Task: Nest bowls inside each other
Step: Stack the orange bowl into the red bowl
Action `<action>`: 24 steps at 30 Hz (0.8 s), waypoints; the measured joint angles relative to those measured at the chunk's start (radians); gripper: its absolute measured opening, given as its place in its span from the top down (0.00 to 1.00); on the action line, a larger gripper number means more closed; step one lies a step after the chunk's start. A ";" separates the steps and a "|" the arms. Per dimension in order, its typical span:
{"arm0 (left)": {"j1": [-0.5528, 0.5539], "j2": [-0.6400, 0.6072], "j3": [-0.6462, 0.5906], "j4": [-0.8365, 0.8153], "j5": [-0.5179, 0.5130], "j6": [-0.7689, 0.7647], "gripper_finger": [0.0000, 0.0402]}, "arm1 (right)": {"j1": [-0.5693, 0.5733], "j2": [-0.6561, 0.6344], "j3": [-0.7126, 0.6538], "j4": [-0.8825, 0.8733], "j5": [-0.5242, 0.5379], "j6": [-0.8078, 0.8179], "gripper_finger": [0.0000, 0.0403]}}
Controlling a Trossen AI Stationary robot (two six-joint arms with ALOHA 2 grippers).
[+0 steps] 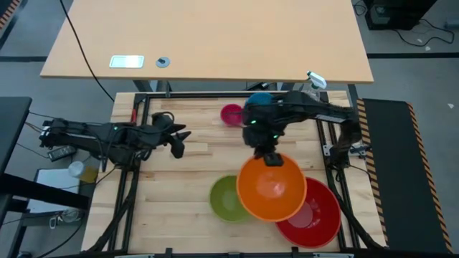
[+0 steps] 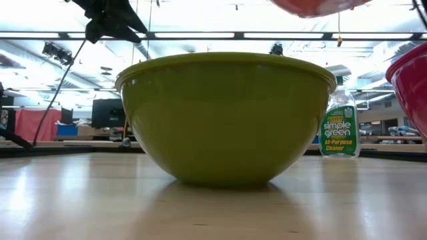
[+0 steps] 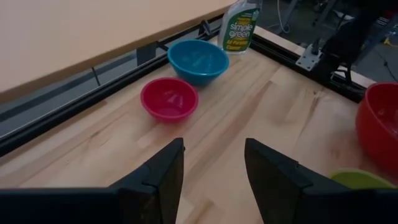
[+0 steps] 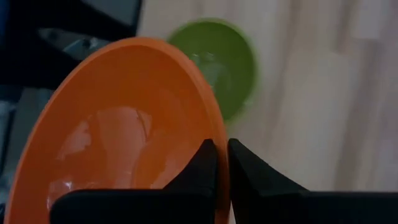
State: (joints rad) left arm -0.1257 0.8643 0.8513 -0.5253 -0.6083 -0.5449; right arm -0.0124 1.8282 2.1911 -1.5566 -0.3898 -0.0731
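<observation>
Orange bowl pinched by right gripper above red bowl.

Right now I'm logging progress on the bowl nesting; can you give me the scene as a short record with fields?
held: orange bowl, pinched at its rim by the right tool, lifted above the table
left tool: open, empty, waiting on the left side
red bowl: on the table, partly under the orange one
green bowl: on the table, alone
blue bowl, pink bowl: side by side, not nested
spray bottle: beyond the blue bowl
</observation>
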 joint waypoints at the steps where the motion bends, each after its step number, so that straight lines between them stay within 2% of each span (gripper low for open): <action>1: 0.000 0.001 0.000 0.006 0.000 0.014 0.57 | 0.002 -0.034 -0.042 0.019 0.022 0.026 0.93; 4: 0.000 0.001 0.000 0.024 0.000 0.045 0.57 | 0.026 -0.144 -0.196 0.109 0.077 0.106 0.93; 9: 0.000 0.000 0.000 0.048 -0.002 0.086 0.57 | 0.099 -0.355 -0.518 0.229 0.084 0.246 0.93; 15: 0.000 0.008 0.000 0.058 -0.086 0.085 0.57 | 0.185 -0.590 -0.888 0.391 0.154 0.427 0.93; 20: 0.022 0.016 0.000 0.116 -0.117 0.075 0.57 | 0.245 -0.732 -1.126 0.487 0.171 0.528 0.92; 24: 0.051 0.033 0.000 0.147 -0.117 0.036 0.57 | 0.289 -0.811 -1.256 0.539 0.170 0.570 0.91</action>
State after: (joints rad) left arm -0.0749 0.8975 0.8516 -0.3787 -0.7252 -0.5088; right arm 0.2764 1.0175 0.9347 -1.0175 -0.2197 0.4973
